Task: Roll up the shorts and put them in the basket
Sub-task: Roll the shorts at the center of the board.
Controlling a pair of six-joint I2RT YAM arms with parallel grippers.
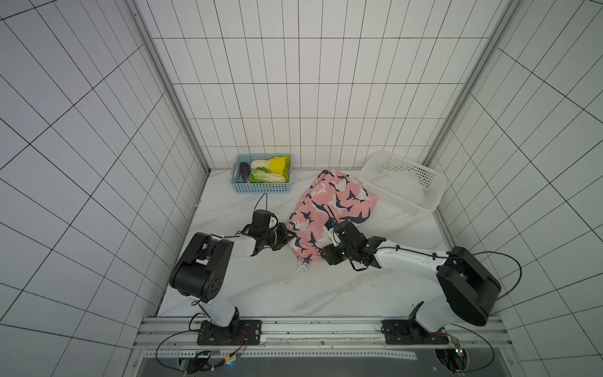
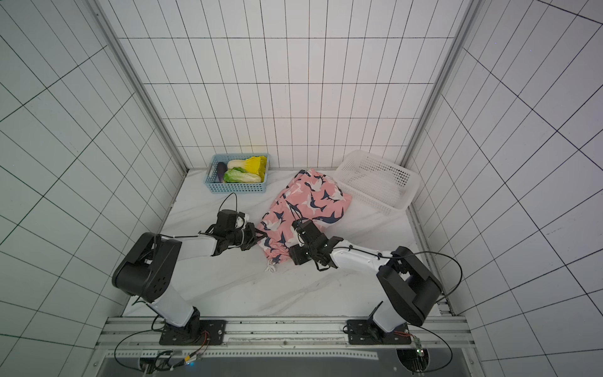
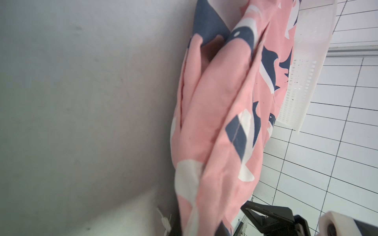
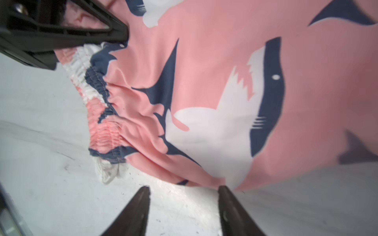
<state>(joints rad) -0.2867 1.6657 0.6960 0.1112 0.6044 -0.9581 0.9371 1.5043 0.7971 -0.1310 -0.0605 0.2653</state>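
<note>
Shorts (image 1: 332, 202), pink with a navy-and-white shark print, lie crumpled on the white marbled table (image 1: 261, 287), stretching from between the two baskets at the back down toward the arms. Far end sits just beside the white basket (image 1: 408, 199); the blue basket (image 1: 261, 189), holding cabbages and an eggplant, is apart to the other side. I see the gathered waistband (image 4: 98, 114) at the near end, with the white drawstring (image 1: 301, 268) trailing onto the table. Left gripper (image 1: 292, 235) has its fingers together, clamped on the waistband's edge; the left wrist view is filled with hanging folds of the fabric. Right gripper (image 4: 184, 196) is low over the table, fingers apart with bare tabletop between them, one tip touching the fabric's hem.
</note>
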